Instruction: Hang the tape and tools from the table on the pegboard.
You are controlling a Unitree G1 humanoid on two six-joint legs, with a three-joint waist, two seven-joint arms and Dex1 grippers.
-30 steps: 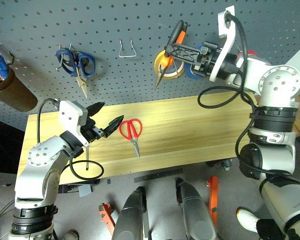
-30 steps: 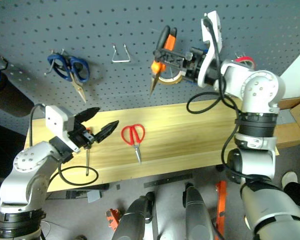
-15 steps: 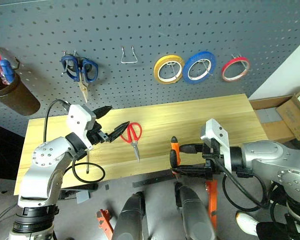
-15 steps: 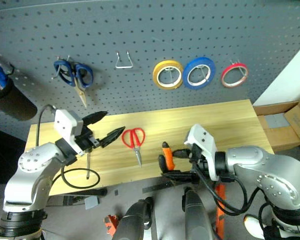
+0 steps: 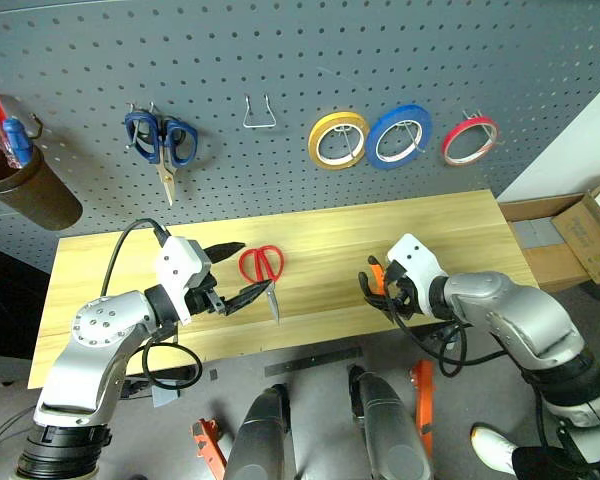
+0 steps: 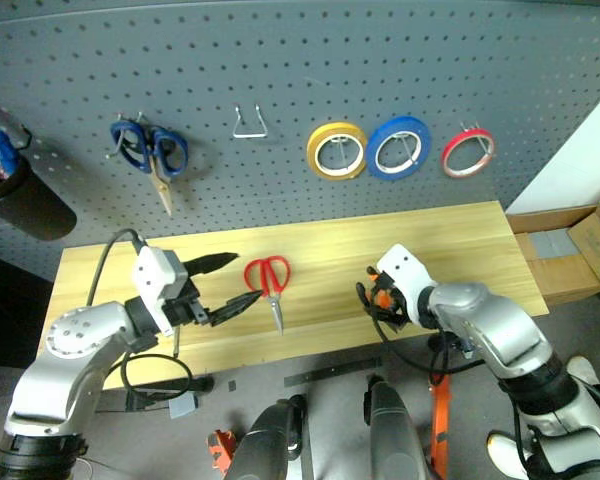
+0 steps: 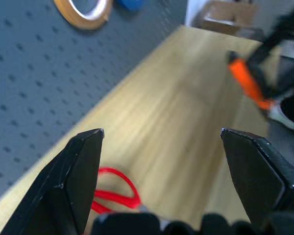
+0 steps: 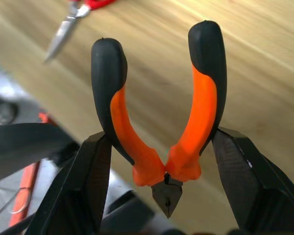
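The red-handled scissors (image 5: 263, 264) lie on the light wood table (image 5: 435, 232), blades toward the front edge. My left gripper (image 5: 254, 268) stands open just left of them, one finger on each side of the handles (image 7: 114, 190), not touching them. My right gripper (image 5: 381, 288) is shut on the orange-and-black pliers (image 8: 204, 98) over the table's front right part, their handles pointing away from the wrist. The red tape (image 5: 470, 139) hangs from a hook on the dark grey pegboard (image 5: 380, 50).
On the pegboard hang blue-handled scissors (image 5: 161, 141), a yellow tape ring (image 5: 338, 138), a blue tape ring (image 5: 400, 134) and an empty wire hook (image 5: 259, 111). A brown cup (image 5: 22, 188) hangs at far left. A cardboard box (image 5: 597, 226) sits right of the table.
My right arm came down from the pegboard with the pliers and is now over the table. My left gripper moved right toward the scissors.
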